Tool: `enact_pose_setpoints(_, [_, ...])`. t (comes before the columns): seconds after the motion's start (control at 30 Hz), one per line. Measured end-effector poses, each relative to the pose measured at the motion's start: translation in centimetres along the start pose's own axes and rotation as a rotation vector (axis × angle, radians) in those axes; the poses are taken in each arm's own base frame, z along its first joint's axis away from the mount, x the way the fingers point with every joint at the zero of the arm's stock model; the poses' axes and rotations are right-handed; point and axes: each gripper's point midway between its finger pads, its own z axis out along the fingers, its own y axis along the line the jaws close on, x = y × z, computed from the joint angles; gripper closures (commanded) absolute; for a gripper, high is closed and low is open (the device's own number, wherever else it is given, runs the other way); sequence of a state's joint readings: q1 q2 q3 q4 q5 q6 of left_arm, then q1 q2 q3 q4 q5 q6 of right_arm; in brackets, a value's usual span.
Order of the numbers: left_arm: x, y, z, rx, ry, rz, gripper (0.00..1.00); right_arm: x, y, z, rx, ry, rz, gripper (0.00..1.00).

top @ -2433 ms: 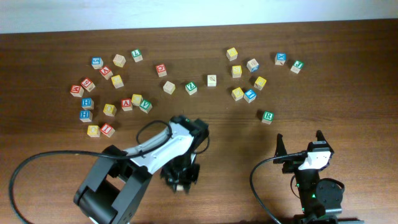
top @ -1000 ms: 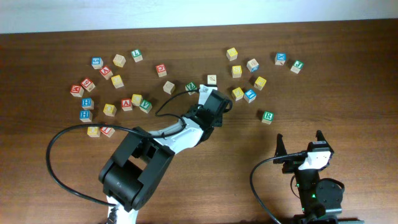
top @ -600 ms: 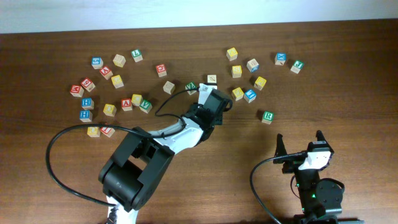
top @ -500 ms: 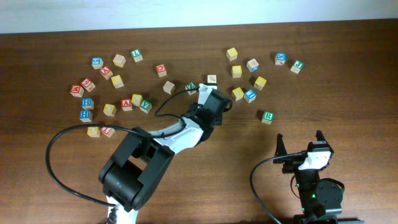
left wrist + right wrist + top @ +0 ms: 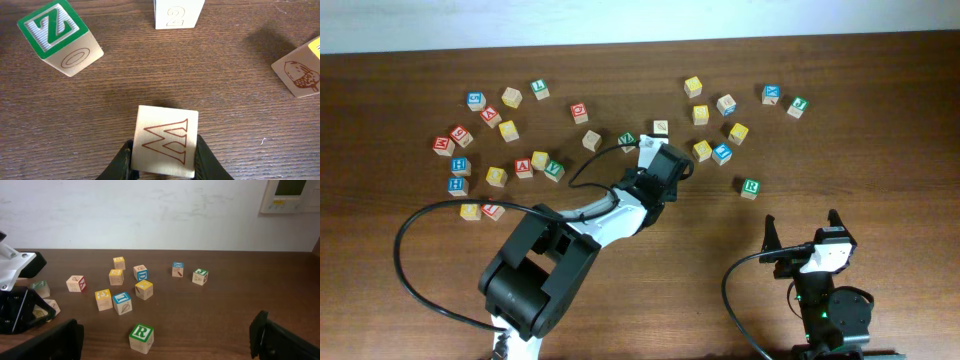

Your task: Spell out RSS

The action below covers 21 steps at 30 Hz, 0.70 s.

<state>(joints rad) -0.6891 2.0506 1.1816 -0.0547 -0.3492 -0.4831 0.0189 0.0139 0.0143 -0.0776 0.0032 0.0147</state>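
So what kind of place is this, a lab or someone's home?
Probably a robot lab or test room: a dark wooden table strewn with letter cubes, a plain white wall carrying a control panel, and cabled robot arms.

Picture edges cut the 2 cube [image 5: 179, 12] above the held cube [image 5: 166, 140], the acorn cube [image 5: 299, 75] right of it, and the left gripper [image 5: 165, 162] below it.

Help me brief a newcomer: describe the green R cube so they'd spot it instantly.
Look at the table's right side, just beyond the open right gripper. The R cube sits alone there, nearer the gripper than the cluster of cubes behind it. Only it shows a green top with a white R.
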Motion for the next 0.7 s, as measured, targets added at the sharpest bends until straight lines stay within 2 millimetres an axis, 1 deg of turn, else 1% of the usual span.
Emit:
enact_pose_setpoints(0.17, [0.4, 0.4, -0.3, -0.015, 0.024, 0.011, 0.82, 0.0, 0.0, 0.0, 0.000, 0.000, 0.000, 0.02])
enact_pose_setpoints(0.27, [1.3, 1.3, -1.4, -0.042, 0.082, 0.033, 0.82, 0.0, 0.0, 0.0, 0.000, 0.000, 0.000, 0.02])
enact_pose_setpoints(0.3, [1.7, 1.6, -1.9, -0.050, 0.106, 0.042, 0.84, 0.0, 0.0, 0.0, 0.000, 0.000, 0.000, 0.02])
enact_pose_setpoints(0.4, [3.3, 2.0, -4.1, -0.029, 0.213, 0.065, 0.90, 0.0, 0.0, 0.0, 0.000, 0.000, 0.000, 0.02])
enact_pose_setpoints(0.47, [4.1, 1.8, -5.9, 0.012, 0.281, 0.070, 0.87, 0.0, 0.0, 0.0, 0.000, 0.000, 0.000, 0.02])
enact_pose_setpoints(0.5, [4.9, 1.7, -7.0, 0.037, 0.333, 0.072, 0.86, 0.0, 0.0, 0.0, 0.000, 0.000, 0.000, 0.02])
enact_pose_setpoints(0.6, [6.4, 1.1, -10.3, 0.122, 0.452, 0.065, 0.87, 0.0, 0.0, 0.0, 0.000, 0.000, 0.000, 0.02])
enact_pose_setpoints(0.7, [8.6, 1.7, -12.8, 0.136, 0.581, 0.068, 0.87, 0.0, 0.0, 0.0, 0.000, 0.000, 0.001, 0.02])
